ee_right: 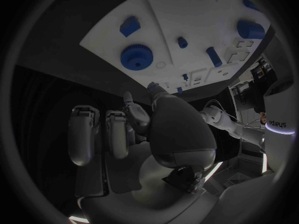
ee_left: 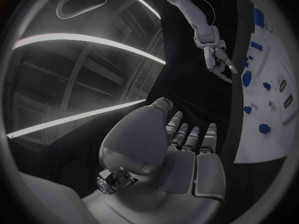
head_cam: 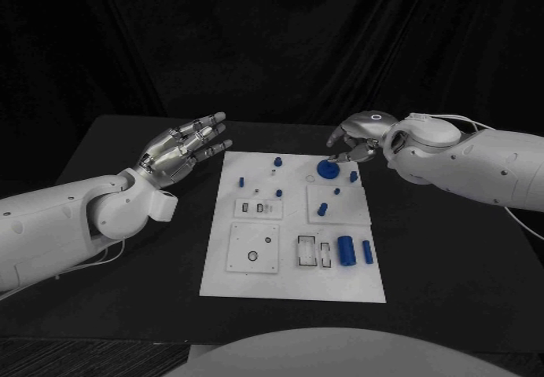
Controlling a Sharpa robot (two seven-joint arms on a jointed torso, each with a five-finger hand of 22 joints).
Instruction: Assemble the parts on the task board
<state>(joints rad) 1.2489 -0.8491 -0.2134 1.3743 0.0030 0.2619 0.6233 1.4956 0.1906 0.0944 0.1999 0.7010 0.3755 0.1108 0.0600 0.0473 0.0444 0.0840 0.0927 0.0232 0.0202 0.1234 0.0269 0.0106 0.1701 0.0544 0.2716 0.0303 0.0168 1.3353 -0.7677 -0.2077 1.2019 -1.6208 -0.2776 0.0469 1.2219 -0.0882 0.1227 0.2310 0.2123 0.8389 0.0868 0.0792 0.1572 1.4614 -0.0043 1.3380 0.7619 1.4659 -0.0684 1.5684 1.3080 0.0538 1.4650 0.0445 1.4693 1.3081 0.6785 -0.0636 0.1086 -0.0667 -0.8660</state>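
The white task board (head_cam: 295,275) lies in the middle of the black table. On its far right part lies a blue gear (head_cam: 328,169), also seen in the right wrist view (ee_right: 137,57) and the left wrist view (ee_left: 246,78). My right hand (head_cam: 361,143) hovers just beyond and to the right of the gear, fingers pointing down toward it and holding nothing. Two blue cylinders (head_cam: 346,250) lie side by side near the board's right edge. Several small blue pegs (head_cam: 277,162) are scattered over the far half. My left hand (head_cam: 181,149) is held flat with its fingers spread, left of the board.
The board has a small framed recess (head_cam: 251,208), a square plate with holes (head_cam: 253,247) and narrow slots (head_cam: 308,250). A blue block (ee_right: 129,26) sits by the gear near the board's edge. Bare black table (head_cam: 453,267) surrounds the board.
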